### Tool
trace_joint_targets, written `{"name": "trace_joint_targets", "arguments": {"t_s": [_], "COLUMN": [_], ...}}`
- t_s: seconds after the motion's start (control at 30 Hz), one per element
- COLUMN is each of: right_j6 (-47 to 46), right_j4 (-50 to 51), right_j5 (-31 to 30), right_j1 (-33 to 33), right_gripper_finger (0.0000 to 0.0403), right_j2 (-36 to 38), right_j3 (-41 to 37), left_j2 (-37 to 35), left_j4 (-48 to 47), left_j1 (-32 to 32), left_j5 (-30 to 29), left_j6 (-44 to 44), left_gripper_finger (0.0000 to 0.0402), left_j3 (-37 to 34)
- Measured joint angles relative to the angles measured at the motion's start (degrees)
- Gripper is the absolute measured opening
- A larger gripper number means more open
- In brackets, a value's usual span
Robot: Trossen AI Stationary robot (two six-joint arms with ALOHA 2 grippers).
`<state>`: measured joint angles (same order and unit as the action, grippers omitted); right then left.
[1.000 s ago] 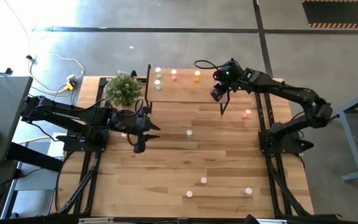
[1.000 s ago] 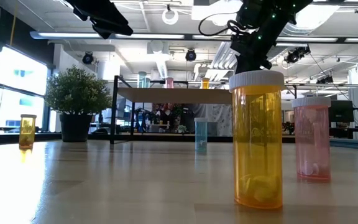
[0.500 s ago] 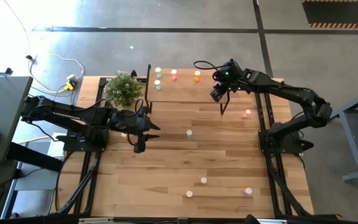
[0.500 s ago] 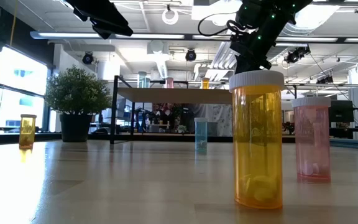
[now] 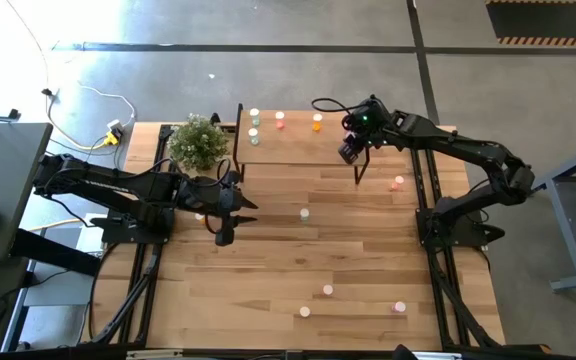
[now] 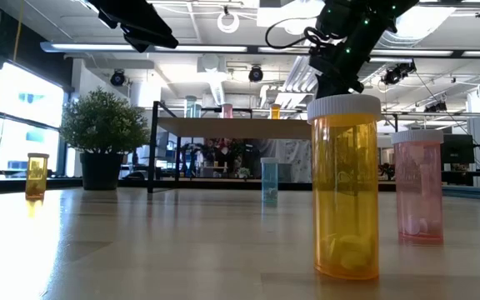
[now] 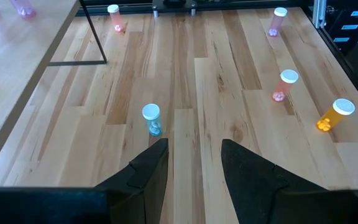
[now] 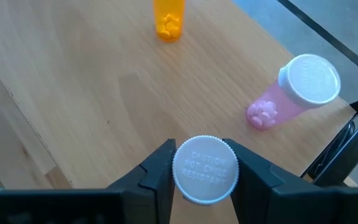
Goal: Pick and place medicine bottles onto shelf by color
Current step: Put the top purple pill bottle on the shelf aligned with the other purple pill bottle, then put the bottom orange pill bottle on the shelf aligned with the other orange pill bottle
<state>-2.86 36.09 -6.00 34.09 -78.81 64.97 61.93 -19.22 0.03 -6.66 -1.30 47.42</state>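
High view: the slatted table [image 5: 268, 260] carries the shelf [image 5: 298, 150] at its far edge, with pale green, pink and orange bottles already standing in groups on its top. The right gripper [image 5: 353, 150] hangs over the shelf's right end, its fingers pressed to either side of the white cap of one bottle [image 8: 205, 169]. This bottle's colour is hidden beneath its cap. An orange bottle [image 8: 168, 18] and a pink bottle [image 8: 294, 93] stand near it on the shelf top. The left gripper [image 7: 194, 146] waits over mid-table, parted and empty. Assessment: the placing step is in hand. The next move calls for a clean letting-go and a straight lift — no brushing the neighbours. Several loose bottles [image 5: 304, 212] remain to be collected.
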Motion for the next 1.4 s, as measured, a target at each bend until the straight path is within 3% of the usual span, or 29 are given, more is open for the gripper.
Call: {"name": "trace_joint_targets", "arguments": {"t_s": [0.53,1.4], "right_j6": [0.4,0.4], "right_j4": [-0.8,1.5], "right_j5": [-0.2,-0.1], "right_j1": [0.0,0.0], "right_gripper_finger": [0.0176,0.0179], "right_j2": [0.0,0.2], "right_j3": [0.0,5.9], "left_j2": [0.0,0.0], "left_j4": [0.0,-0.2], "left_j1": [0.0,0.0], "left_j5": [0.0,0.1], "left_j6": [0.0,0.0], "left_gripper_finger": [0.0140,0.0140], "left_j3": [0.0,0.0]}}
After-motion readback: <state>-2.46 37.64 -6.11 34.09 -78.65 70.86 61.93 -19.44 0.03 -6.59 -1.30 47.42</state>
